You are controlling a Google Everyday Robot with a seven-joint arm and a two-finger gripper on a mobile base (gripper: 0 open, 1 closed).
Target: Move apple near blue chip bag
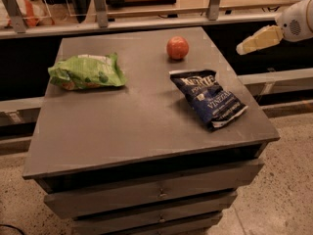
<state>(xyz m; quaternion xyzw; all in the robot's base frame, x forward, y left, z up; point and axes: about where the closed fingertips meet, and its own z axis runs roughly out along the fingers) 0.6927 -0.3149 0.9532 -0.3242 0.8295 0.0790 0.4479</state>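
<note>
The small red-orange apple [177, 47] sits near the back edge of the grey cabinet top [137, 116], right of centre. The dark navy-blue chip bag [209, 99] with white lettering lies flat on the right side of the top, a short way in front of the apple. The gripper [244, 48], pale yellow on a white arm, hangs in the air off the cabinet's right rear corner, to the right of the apple and above the bag's level. It holds nothing that I can see.
A light green chip bag [86, 72] lies at the left rear of the top. Drawers [156, 192] front the cabinet below. A rail with metal posts [100, 6] runs behind it. Speckled floor [288, 190] lies to the right.
</note>
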